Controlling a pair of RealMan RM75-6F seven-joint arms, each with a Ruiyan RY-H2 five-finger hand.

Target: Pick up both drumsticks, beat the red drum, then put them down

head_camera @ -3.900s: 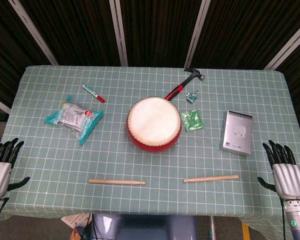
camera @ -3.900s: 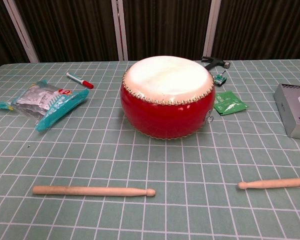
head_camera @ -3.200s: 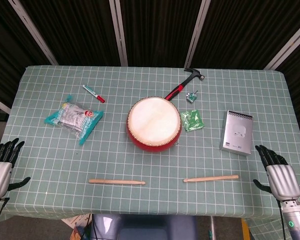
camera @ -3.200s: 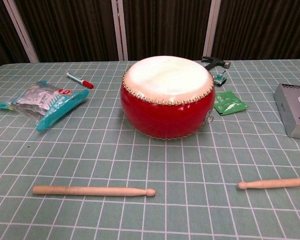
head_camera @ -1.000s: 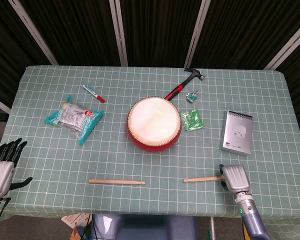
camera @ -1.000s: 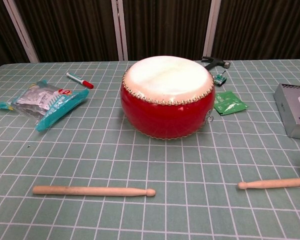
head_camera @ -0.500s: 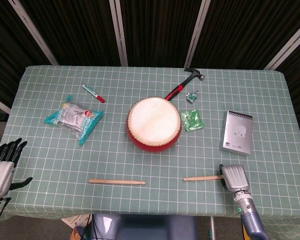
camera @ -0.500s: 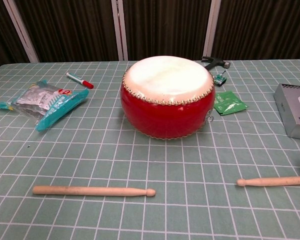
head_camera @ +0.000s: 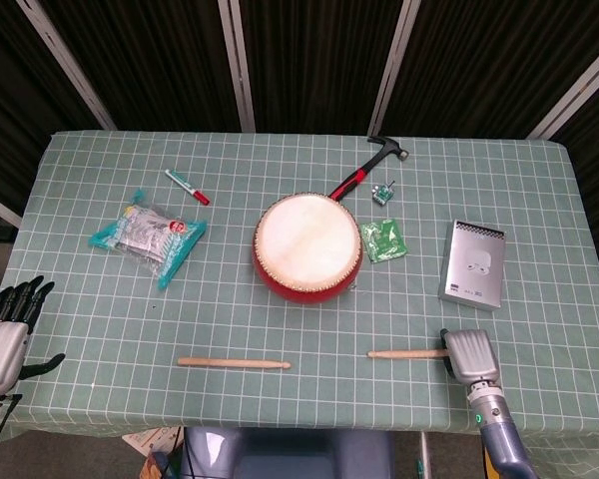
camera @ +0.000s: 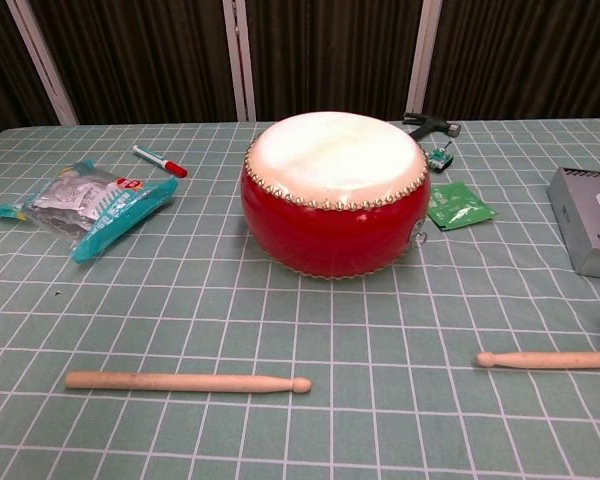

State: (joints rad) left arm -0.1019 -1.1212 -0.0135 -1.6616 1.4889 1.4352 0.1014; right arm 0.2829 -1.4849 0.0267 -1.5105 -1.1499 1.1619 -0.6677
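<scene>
- Head view: the red drum [head_camera: 307,246] sits mid-table, and the left drumstick [head_camera: 233,363] lies flat near the front edge, untouched.
- The right hand [head_camera: 468,356] covers the butt of the right drumstick [head_camera: 406,353]; from above I cannot tell whether its fingers are closed round the stick.
- The left hand [head_camera: 2,339] hangs off the table's left edge, fingers spread apart, nothing in it.
- Chest view: no hands to speak of here, but the drum's red wall and studded rim show plainly, and both sticks lie in front of it, tips pointing inward.
- Only the head view shows the hammer [head_camera: 366,168] whole, behind the drum.
- Around them: a green-checked tablecloth [head_camera: 100,299], dark slatted walls behind, a snack packet [head_camera: 148,237], a marker [head_camera: 187,186], a green sachet [head_camera: 383,240] and a grey box [head_camera: 473,264].
</scene>
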